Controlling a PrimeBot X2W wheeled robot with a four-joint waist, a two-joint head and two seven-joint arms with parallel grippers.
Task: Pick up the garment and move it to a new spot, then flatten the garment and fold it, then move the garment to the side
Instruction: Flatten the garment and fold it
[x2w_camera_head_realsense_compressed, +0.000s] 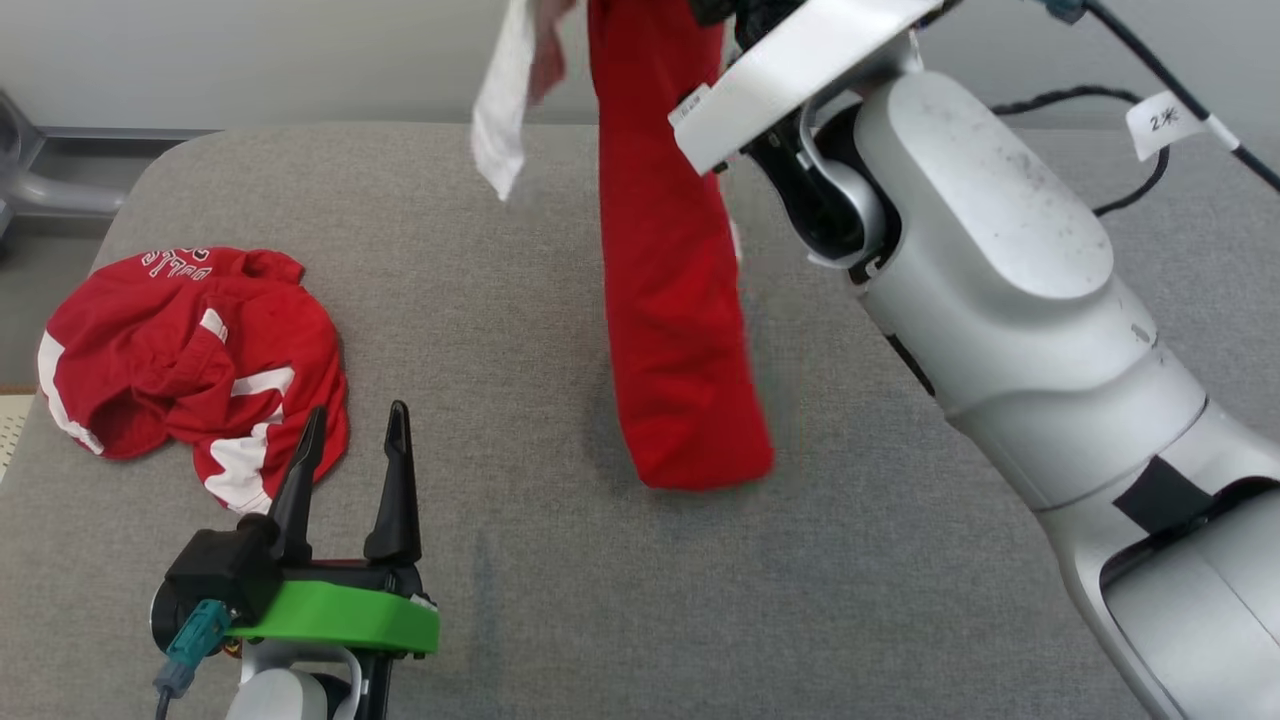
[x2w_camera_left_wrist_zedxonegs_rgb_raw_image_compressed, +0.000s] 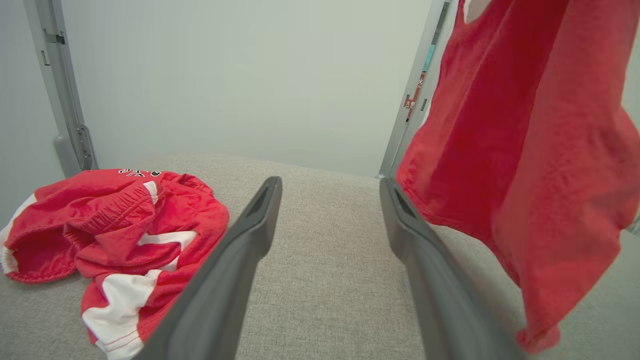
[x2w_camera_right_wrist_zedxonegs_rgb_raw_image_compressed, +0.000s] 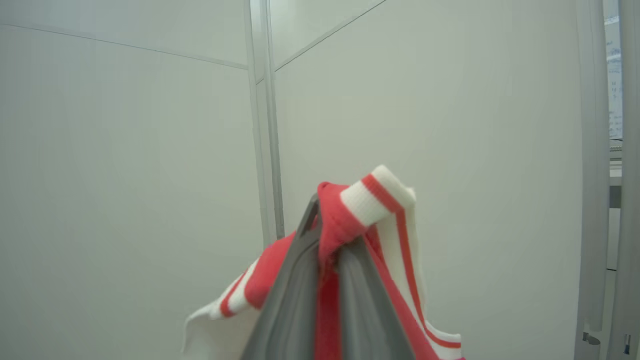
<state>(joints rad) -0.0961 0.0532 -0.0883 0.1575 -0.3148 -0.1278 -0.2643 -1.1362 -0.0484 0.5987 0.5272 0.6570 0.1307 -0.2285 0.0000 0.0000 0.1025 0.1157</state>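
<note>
Garment (x2w_camera_head_realsense_compressed: 680, 330) hangs pinched in the right gripper (x2w_camera_right_wrist_zedxonegs_rgb_raw_image_compressed: 327, 240); left gripper (x2w_camera_head_realsense_compressed: 358, 412) gapes wide over table (x2w_camera_head_realsense_compressed: 560, 600).

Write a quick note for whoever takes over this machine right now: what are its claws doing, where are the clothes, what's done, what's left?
Right gripper: shut on the red garment, pinching its red-and-white trim; the garment hangs over the middle of the table.
Left gripper: open, empty, beside a crumpled red-and-white garment lying on the table's left side.
Done: pickup.
Left: lay it down at a new spot, flatten, fold, move aside.
</note>
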